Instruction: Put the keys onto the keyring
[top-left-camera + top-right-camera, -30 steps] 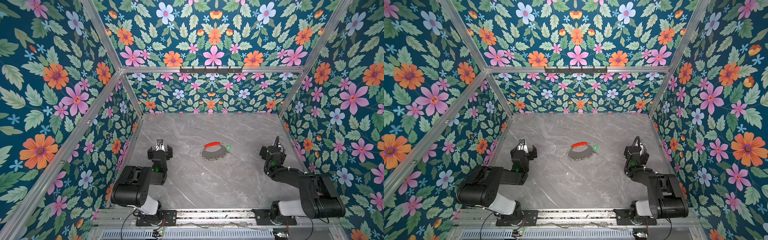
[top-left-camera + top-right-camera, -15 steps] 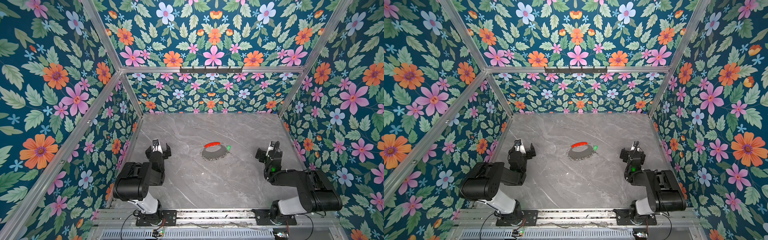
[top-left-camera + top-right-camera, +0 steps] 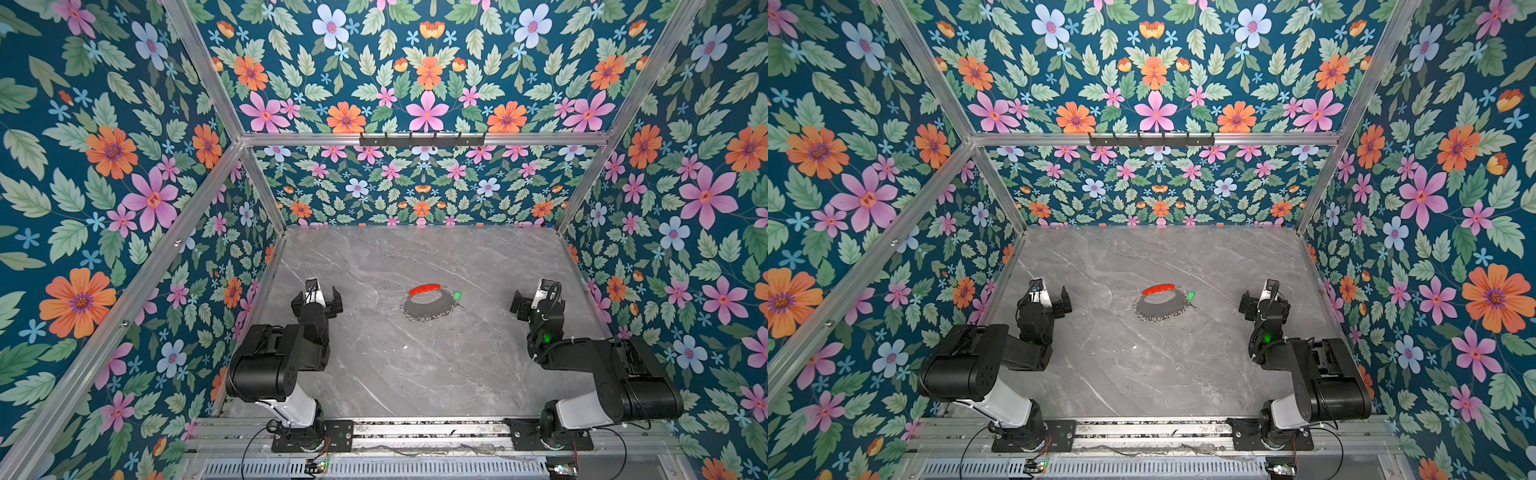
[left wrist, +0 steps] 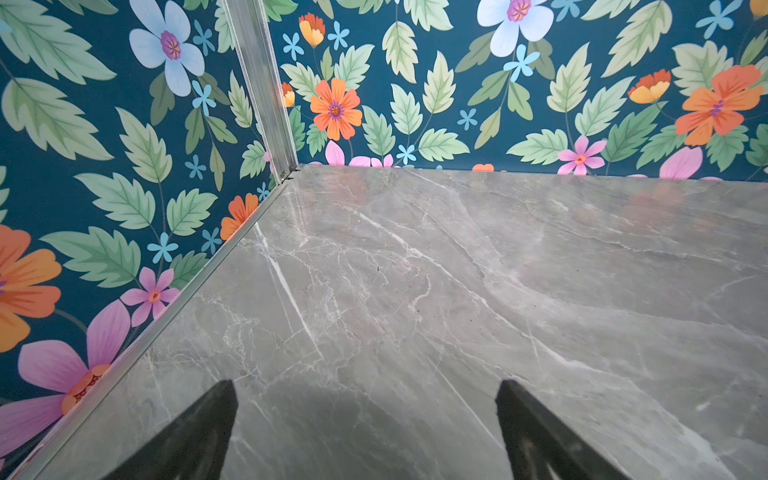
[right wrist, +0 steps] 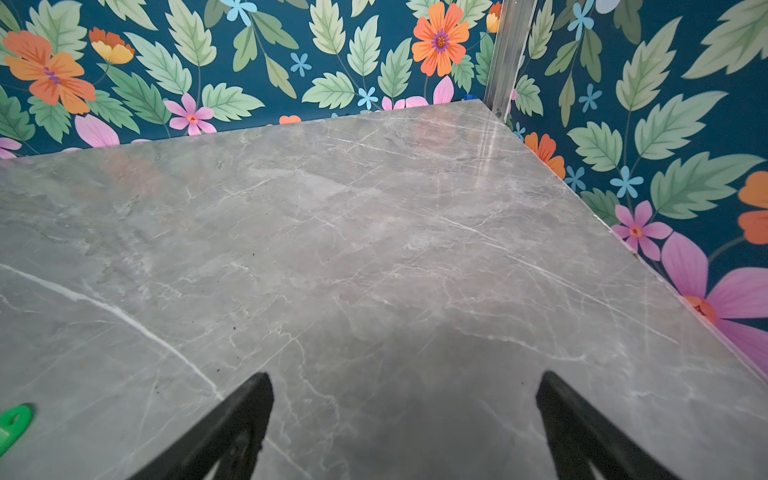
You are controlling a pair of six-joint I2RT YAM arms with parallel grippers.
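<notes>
The keyring [image 3: 424, 318] lies flat at mid-table in both top views, a grey ring with a red arc [image 3: 424, 289] on its far side and small silver loops along its rim [image 3: 1156, 318]. The green-headed key [image 3: 457, 296] [image 3: 1190, 296] rests against the ring's right edge. Whether it hangs on a loop I cannot tell. Its green head [image 5: 14, 419] shows at the edge of the right wrist view. My left gripper [image 3: 316, 297] [image 4: 365, 386] is open and empty, well left of the ring. My right gripper [image 3: 536, 297] [image 5: 405, 380] is open and empty, well right of it.
The grey marble table [image 3: 415, 374] is boxed in by floral walls on three sides with aluminium corner posts [image 4: 266, 91]. Both arm bases sit on a rail [image 3: 415, 430] along the front edge. A black hook bar [image 3: 422, 139] is mounted high on the back wall.
The right gripper has shifted a little and turned slightly, and the left gripper has barely moved. The right gripper's jaws widened a little. The keyring and the key have not moved.
</notes>
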